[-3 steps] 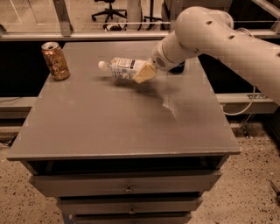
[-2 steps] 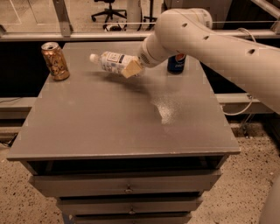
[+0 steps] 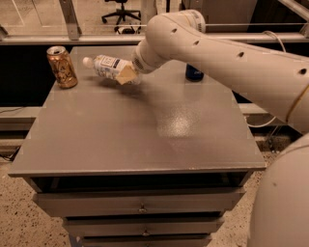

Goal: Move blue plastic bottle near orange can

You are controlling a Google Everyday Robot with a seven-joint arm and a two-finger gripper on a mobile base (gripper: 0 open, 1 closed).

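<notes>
The blue plastic bottle is clear with a white cap and a pale label. It is held sideways above the table's back left, cap pointing left. My gripper is shut on the bottle's right end; one tan finger pad shows in front of it. The orange can stands upright near the back left corner of the grey table, a short gap left of the bottle's cap. My white arm comes in from the right.
A dark blue can stands at the back of the table, partly hidden behind my arm. The table has drawers under its front edge. A glass partition and an office chair lie beyond the back edge.
My gripper has carried the bottle leftward across the back of the table, from near the middle to close beside the orange can. The cans have not moved.
</notes>
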